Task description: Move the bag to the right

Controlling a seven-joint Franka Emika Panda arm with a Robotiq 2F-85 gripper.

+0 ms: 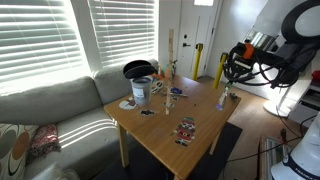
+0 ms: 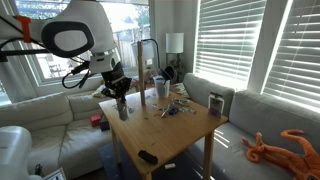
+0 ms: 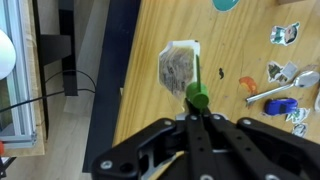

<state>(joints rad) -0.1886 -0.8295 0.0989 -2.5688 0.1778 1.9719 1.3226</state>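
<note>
The small whitish pouch with green and red print [image 3: 180, 68] is seen against the brown wooden table [image 3: 245, 45], close to its edge. The black gripper [image 3: 196, 114] is closed on it. The grey see-through plastic bucket stands at the far end, near the pale couch [image 1: 60, 110]. The flat dark red patterned packet [image 1: 186, 130] lies apart from both.

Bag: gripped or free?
Gripped. Wrist view shows the gripper closed on the green edge of the bag. Whether it is off the table: cannot tell.
</note>
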